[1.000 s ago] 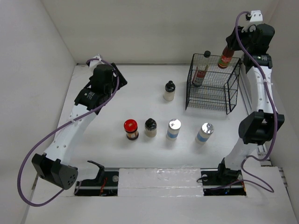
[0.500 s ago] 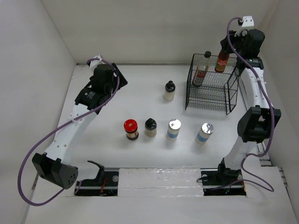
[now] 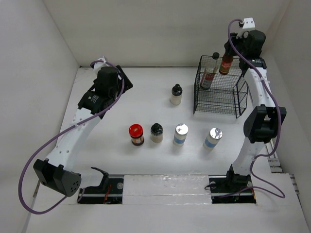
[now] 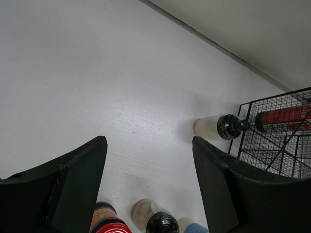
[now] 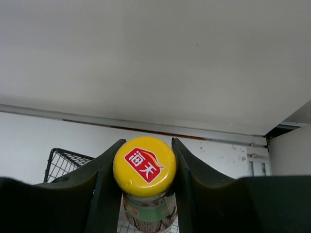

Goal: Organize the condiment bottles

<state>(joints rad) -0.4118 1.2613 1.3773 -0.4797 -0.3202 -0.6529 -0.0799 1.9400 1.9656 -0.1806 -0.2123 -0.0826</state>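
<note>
A white table [image 3: 121,107] lies boxed in by white walls. At upper left the left gripper [image 4: 148,160] hangs with its jaws parted and nothing between them. Along the lower middle stand a red-lidded jar [image 3: 136,134], a black-capped jar [image 3: 156,132] and two silver-topped shakers [image 3: 181,133] [image 3: 213,138], with one cream black-capped bottle [image 3: 176,94] above them. At upper right is the single black wire basket [image 3: 218,92], with one tall sauce bottle [image 3: 210,73] inside. The right gripper [image 5: 146,143], clamped on the yellow-capped sauce bottle [image 3: 225,63], has carried it leftward from the basket's right rear corner to over its back edge. So the second of seven containers looks ready to lower in, and five wait on the table.
</note>
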